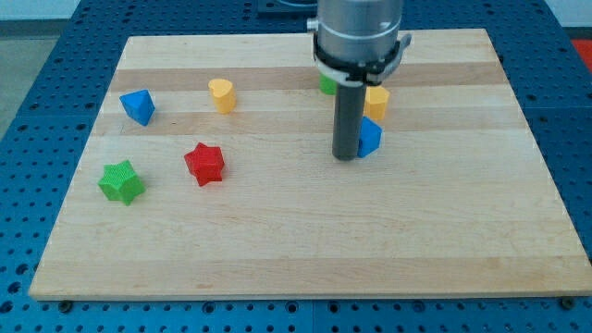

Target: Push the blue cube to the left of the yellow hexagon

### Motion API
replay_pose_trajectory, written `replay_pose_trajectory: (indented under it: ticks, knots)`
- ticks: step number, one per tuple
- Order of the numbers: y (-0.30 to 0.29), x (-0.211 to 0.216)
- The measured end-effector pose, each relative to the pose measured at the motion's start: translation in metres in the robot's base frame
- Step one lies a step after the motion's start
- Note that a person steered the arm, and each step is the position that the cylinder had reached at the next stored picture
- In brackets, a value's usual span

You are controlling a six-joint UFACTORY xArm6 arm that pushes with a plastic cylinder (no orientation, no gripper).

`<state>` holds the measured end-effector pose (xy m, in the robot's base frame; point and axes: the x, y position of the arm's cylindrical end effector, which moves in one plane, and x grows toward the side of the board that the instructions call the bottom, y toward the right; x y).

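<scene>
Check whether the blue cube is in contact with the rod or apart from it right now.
In contact, apparently: the blue cube sits flush against my tip on the view's right, no gap visible.

- One arm is seen entering from the view's top, right of centre.
- A wide grey cylindrical housing with a black ring is carried at the arm's end (upper part cropped by the frame).
- A straight dark rod is held upright below it.
- My tip [345, 157] is set down at board level.
</scene>
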<state>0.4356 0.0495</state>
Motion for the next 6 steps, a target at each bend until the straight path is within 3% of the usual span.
replay_pose_trajectory:
  ticks: [2,3,5,6]
  knots:
    - [0.001,0.044]
    - [0.028,0.063]
    - [0.053,0.002]
    - [0.025,-0.021]
